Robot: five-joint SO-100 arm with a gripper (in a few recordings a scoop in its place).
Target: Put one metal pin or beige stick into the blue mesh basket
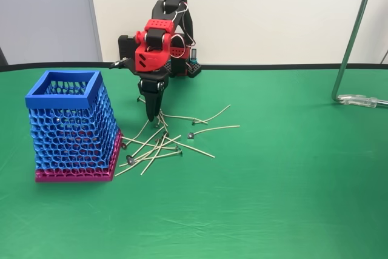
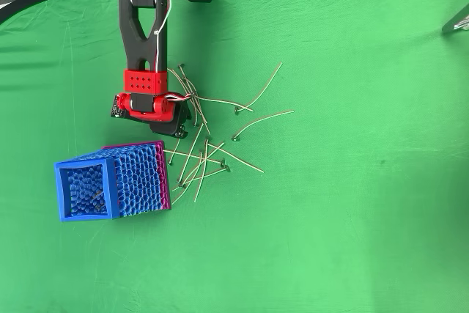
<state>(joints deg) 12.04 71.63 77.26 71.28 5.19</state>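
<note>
Item: blue mesh basket (image 1: pixel 71 124), upright on its magenta base, near the left edge of the green table (image 1: pixel 291 198) in the fixed view; its open square rim faces up.

Item: pile of beige sticks (image 1: pixel 159 145), thin, each tipped with a small metal disc, crossed over one another just beside the basket's right side, toward the middle of the table.

Item: gripper (image 1: pixel 151 115), pointing straight down, tips at the far end of the pile; fingers are part open, though whether they pinch a stick I cannot tell.

Handling advice: single out one stick lying clear at the pile's edge, pinch near its middle, lift well above the rim before crossing over.
</note>
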